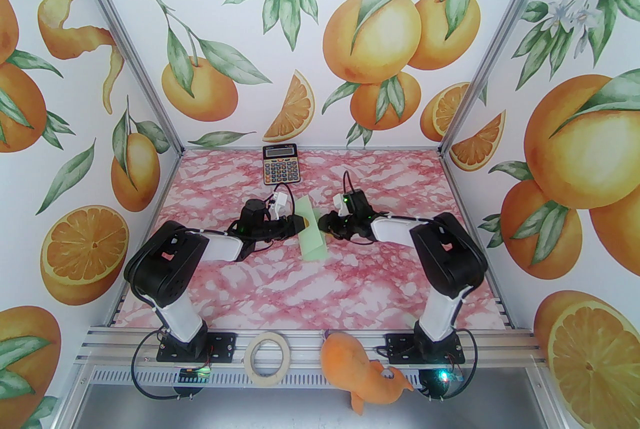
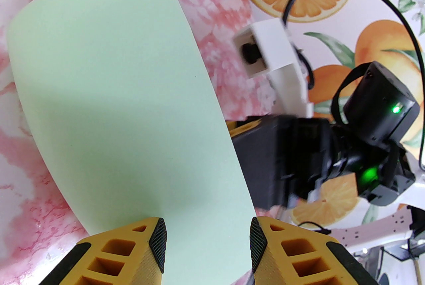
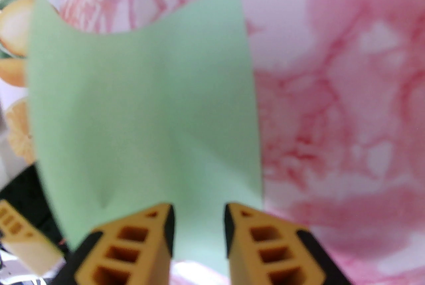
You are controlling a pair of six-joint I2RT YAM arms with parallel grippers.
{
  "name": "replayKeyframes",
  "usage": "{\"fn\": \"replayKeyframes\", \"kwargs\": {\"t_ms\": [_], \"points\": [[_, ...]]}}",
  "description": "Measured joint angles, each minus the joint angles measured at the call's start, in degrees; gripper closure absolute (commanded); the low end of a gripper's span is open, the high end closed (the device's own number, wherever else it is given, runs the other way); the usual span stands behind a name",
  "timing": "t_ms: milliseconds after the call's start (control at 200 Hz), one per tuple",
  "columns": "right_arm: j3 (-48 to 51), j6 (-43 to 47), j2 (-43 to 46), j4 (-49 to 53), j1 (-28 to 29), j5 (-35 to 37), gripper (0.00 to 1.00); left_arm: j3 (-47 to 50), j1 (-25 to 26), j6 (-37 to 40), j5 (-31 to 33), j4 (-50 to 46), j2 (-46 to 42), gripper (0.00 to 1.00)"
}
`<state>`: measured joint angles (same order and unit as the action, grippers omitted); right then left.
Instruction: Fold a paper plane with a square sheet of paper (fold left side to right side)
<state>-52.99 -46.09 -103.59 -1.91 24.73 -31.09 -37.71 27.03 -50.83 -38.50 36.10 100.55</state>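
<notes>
Step in hand: the left-over-right fold. The square sheet of paper (image 1: 314, 239) sits mid-table as a narrow green strip between the two tool heads, bowed rather than flat in the left wrist view. It looks doubled over, though the crease line itself cannot be made out. Left gripper (image 1: 301, 223) is at the strip's left edge, fingers spread with green showing in the gap and nothing pinched. Right gripper (image 1: 325, 223) is at the right edge, fingers also apart over the paper; its wrist view is blurred, so contact is uncertain. Next move, by judgement: align the edges, then press along the fold. The paper is thin and may spring back or skid. Calculator (image 1: 280, 164) is well behind; tape roll (image 1: 268, 358) and orange plush toy (image 1: 360, 377) are on the near rail, none obstructing.
</notes>
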Motion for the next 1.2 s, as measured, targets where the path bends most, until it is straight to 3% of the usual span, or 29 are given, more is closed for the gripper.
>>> {"fn": "replayKeyframes", "kwargs": {"t_ms": [170,570,781,891,1196], "points": [[0.0,0.0,2.7,-0.3,-2.0,-1.0,0.66,0.0,0.1,0.2,0.0,-0.4,0.3,0.53],[-5.8,3.0,0.0,1.0,-0.3,-7.8,0.68,-0.7,0.5,0.7,-0.2,-1.9,0.5,0.53],[-7.2,5.5,-2.3,5.1,0.1,-8.2,0.8,-0.7,0.6,1.4,-0.4,-2.1,0.5,0.53],[-7.3,6.2,-2.3,6.2,0.2,-8.1,0.69,-0.8,0.7,1.5,-0.5,-2.1,0.5,0.53],[-7.3,7.1,-2.3,7.5,-0.5,-7.1,0.68,-0.8,0.8,1.6,-0.5,-2.1,0.5,0.53]]}}
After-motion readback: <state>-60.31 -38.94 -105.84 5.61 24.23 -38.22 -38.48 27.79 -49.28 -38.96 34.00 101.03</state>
